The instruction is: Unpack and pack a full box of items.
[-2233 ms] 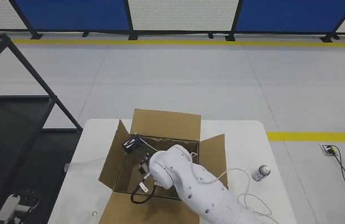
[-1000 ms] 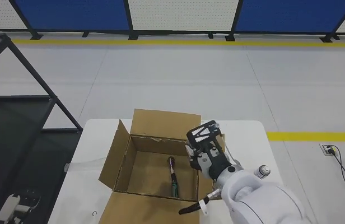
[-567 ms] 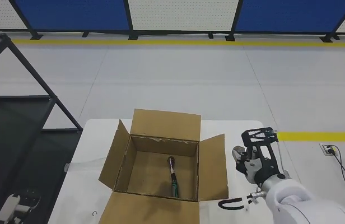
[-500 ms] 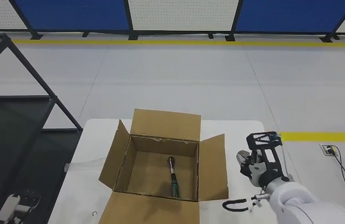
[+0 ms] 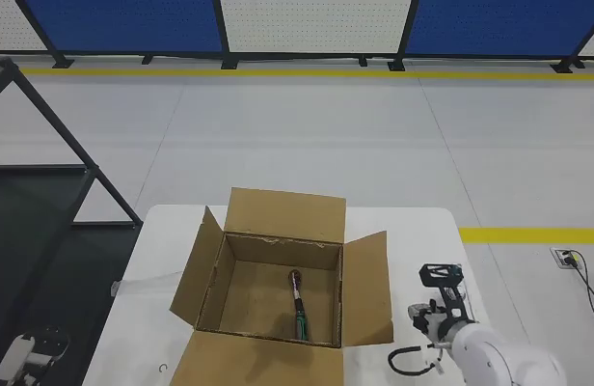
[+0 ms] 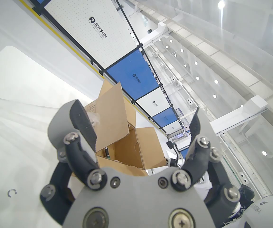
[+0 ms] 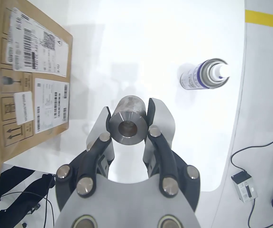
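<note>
A white table (image 5: 152,289) carries an open cardboard box (image 5: 285,214), its 4 flaps folded outward. My right claw (image 7: 128,109) hangs over the bare tabletop between the box's right flap and a spray can (image 7: 199,77). It is pinching a short steel cylinder (image 7: 128,125) by its sides, with the bored end facing my wrist camera. My left claw (image 6: 137,117) is spread wide, gripping nothing, and points toward the box. The spray can stands upright near the table's right edge, apart from the cylinder. 1 ratchet wrench lies on the box floor.
</note>
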